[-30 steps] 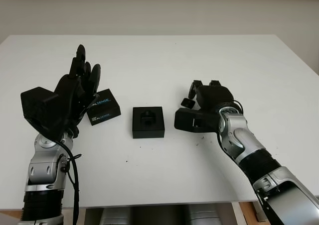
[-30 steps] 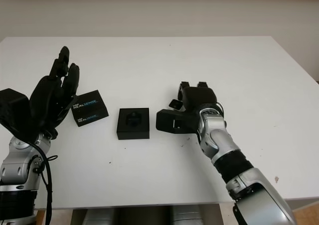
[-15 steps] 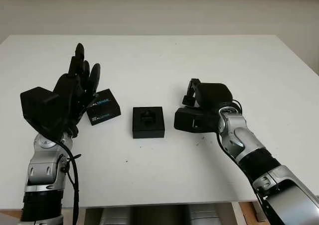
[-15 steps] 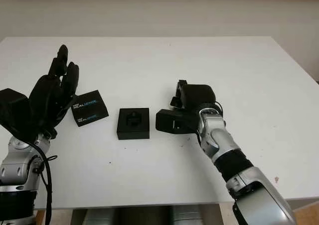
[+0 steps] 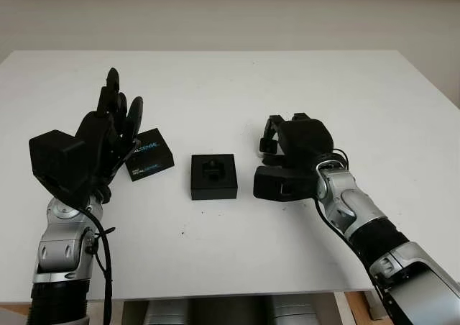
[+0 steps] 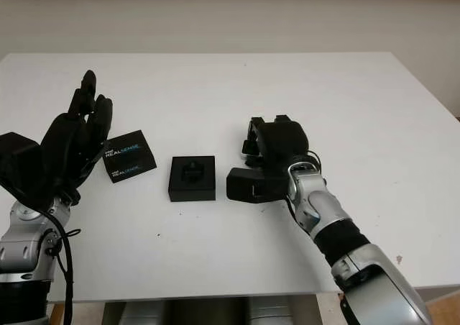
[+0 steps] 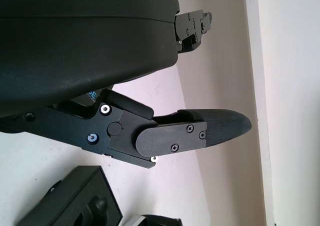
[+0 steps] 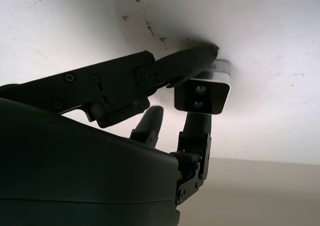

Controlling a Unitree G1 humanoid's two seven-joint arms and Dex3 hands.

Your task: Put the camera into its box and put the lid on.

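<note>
The camera [image 8: 202,92] is mostly covered by the right hand [image 5: 287,134] in the head views. One corner of the lid [image 5: 149,154] is hidden behind the left hand [image 5: 108,127]. The box [image 7: 75,201] is cut by the picture's edge in the left wrist view.

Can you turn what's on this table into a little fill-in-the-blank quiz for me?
1. The right hand is closed around the small silver ____.
2. The open black box sits on the white table between the right hand and the ____ printed RealSense.
3. The left hand is raised beside the lid and holds ____.
4. The foam-lined box is ____ of any camera so far.

Missing words: camera; lid; nothing; empty
</note>
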